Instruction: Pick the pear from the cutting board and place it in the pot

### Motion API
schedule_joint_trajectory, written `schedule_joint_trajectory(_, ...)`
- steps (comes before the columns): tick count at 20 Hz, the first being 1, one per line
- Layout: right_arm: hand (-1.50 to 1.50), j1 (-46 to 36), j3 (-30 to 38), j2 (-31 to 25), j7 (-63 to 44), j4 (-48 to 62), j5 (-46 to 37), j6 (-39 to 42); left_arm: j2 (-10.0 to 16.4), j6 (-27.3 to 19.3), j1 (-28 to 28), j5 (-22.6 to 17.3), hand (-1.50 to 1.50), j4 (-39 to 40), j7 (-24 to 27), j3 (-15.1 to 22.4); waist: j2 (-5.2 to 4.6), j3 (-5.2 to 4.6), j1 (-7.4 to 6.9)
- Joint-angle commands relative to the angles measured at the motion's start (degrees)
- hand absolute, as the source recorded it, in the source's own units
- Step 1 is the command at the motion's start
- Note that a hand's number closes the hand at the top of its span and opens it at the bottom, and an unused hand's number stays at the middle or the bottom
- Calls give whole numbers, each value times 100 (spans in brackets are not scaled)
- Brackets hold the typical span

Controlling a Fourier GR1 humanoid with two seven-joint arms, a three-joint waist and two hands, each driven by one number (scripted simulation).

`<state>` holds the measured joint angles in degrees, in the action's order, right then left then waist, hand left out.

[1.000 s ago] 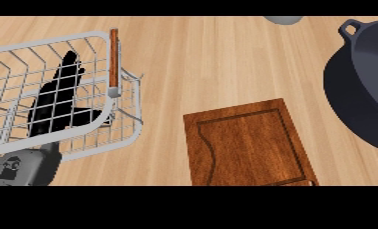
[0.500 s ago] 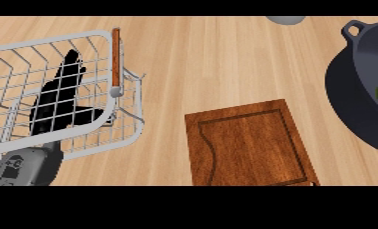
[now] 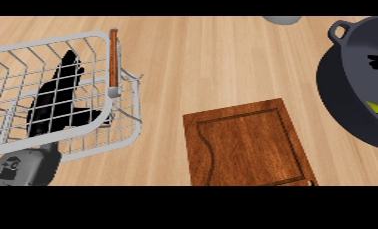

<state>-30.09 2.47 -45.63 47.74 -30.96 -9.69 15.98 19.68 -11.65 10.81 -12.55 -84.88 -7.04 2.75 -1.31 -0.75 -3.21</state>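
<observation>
The dark grey pot [image 3: 341, 98] stands at the right edge, cut off by the frame, with one loop handle at its top. A small yellow-green sliver, the pear [image 3: 371, 106], shows inside it right at the edge. The brown wooden cutting board [image 3: 247, 148] lies low in the middle with nothing on it. My left hand [image 3: 57, 98] shows black at the far left, behind the wires of a basket, fingers straight and pointing up, holding nothing. My right hand shows only as black fingertips inside the pot at the right edge.
A white wire basket [image 3: 122, 123] with a wooden handle [image 3: 113, 58] fills the left side, over my left hand. A grey round object [image 3: 282, 19] peeks in at the top edge. Light wooden counter [image 3: 214, 63] spreads between basket and pot.
A yellow-green sliver has come into sight inside the pot at the right edge. The left hand, basket and board stay where they were.
</observation>
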Motion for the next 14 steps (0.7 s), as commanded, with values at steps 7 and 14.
schedule_joint_trajectory(7,-150,-623,922,-226,59,1173,1200,1881,-143,-164,286,13,0,-317,-27,-80,34,116,110)
schedule_joint_trajectory(14,-150,-718,1032,-748,-239,1459,1335,2390,-25,-68,360,-46,0,-399,-124,-192,-14,138,41)
